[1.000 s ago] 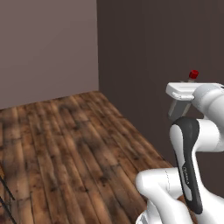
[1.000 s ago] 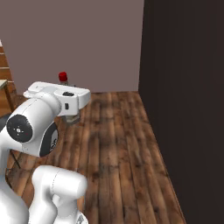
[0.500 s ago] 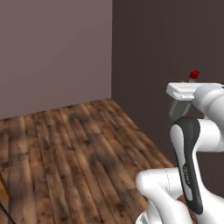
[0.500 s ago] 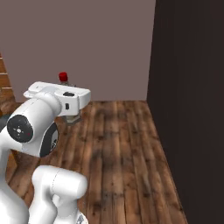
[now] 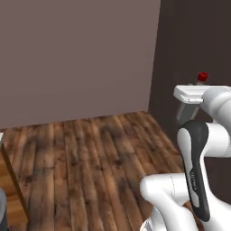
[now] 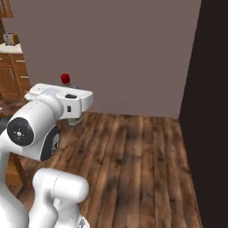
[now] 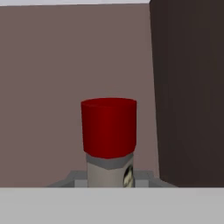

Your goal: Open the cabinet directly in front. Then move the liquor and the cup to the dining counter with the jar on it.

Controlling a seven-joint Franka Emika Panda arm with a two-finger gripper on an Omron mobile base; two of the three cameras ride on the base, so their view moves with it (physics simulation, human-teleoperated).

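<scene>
My gripper (image 5: 187, 110) is shut on the liquor, a small grey-clear bottle whose red cap (image 5: 203, 76) sticks up above the white hand. In the right base view the same red cap (image 6: 65, 79) rises behind the hand and the bottle's grey body (image 6: 74, 120) hangs below it. The hand view has the liquor (image 7: 108, 131) close up and upright, cap on top, grey neck below, in front of a mauve wall. The dining counter's edge shows at the far left; the cabinet, the cup and the jar are out of view.
A plain mauve wall (image 5: 76, 58) stands ahead, meeting a tall dark panel (image 6: 213, 111) on the right. Wooden plank floor (image 5: 90, 158) lies below. Wooden base cabinets with a pale countertop (image 6: 10, 67) sit at the far left. A wooden edge (image 5: 11, 178) shows low on the left.
The whole scene has slid to the right in both base views, so the camera has turned with the base. The liquor stays in the gripper, held the same way.
</scene>
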